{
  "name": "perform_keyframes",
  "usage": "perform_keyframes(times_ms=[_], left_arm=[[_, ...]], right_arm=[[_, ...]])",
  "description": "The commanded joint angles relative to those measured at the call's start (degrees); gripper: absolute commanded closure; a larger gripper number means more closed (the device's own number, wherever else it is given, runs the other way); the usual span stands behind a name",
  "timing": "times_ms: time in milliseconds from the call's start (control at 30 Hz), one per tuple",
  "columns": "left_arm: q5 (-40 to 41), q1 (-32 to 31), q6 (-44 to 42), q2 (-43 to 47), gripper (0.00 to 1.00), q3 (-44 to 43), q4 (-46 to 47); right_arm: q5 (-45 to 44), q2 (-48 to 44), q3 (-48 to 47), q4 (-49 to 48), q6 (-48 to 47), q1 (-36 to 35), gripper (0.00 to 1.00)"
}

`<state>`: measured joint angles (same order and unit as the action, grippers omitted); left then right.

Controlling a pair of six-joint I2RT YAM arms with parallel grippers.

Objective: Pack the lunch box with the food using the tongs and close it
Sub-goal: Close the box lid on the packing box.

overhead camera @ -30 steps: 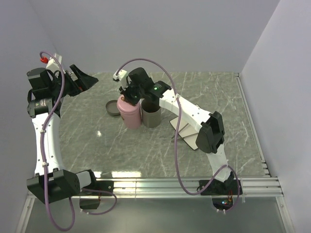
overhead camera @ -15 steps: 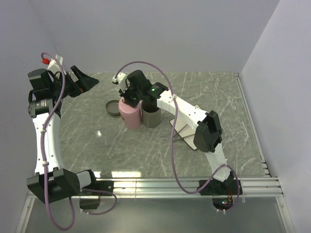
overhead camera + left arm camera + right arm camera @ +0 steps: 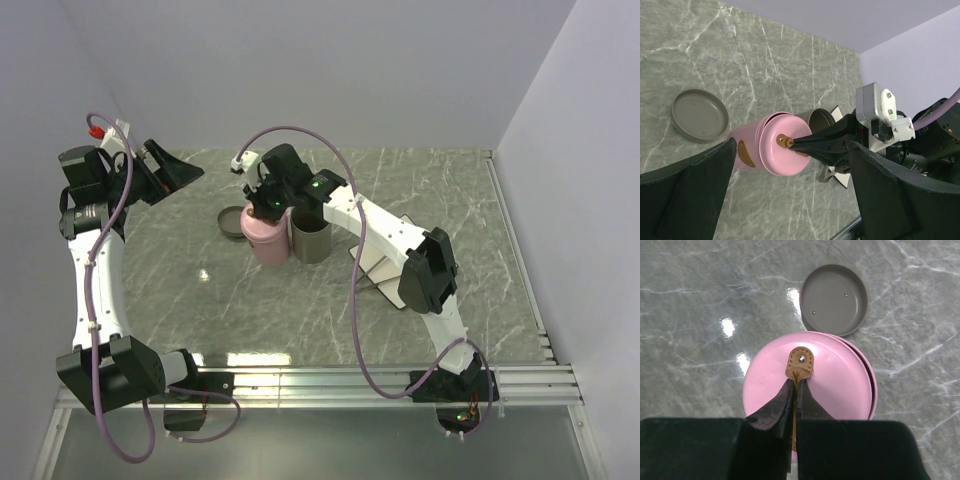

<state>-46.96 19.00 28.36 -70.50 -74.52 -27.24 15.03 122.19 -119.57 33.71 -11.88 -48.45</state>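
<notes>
Pink lid (image 3: 810,385) is held by its tan strap (image 3: 800,362) in the right gripper (image 3: 794,390), jaws pinched shut on that loop, apparently to seat it on the pink lunch box (image 3: 265,242) at mid-table, where it sits slightly askew. Left gripper (image 3: 172,168), jaws wide and holding nothing, hangs high at the far left, probably to stay clear. Grey lid (image 3: 834,300) lies just left of the box; no food can be seen, but the tongs lie on the white board right of the grey cup.

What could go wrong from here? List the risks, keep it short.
The right fingers pinch only the thin brown strap on the pink lid, so the lid may slip or swing. The lid looks offset from the pink box and could seat crooked. The grey cup stands right beside the box, so a sideways push might knock it.
</notes>
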Motion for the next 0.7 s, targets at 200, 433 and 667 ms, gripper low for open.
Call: perform_keyframes(times_ms=[200, 433, 667], left_arm=[[-2.6, 0.2, 1.3, 0.4, 0.01, 0.5, 2.6], [-3.0, 0.2, 1.6, 0.5, 0.01, 0.4, 3.2], [-3.1, 0.2, 2.1, 1.3, 0.01, 1.7, 4.1]], right_arm=[[0.9, -2.7, -1.7, -2.2, 1.6, 0.3, 1.0], [0.6, -1.9, -2.8, -2.2, 1.0, 1.8, 1.0], [4.0, -1.8, -3.4, -1.9, 1.3, 3.1, 1.0]])
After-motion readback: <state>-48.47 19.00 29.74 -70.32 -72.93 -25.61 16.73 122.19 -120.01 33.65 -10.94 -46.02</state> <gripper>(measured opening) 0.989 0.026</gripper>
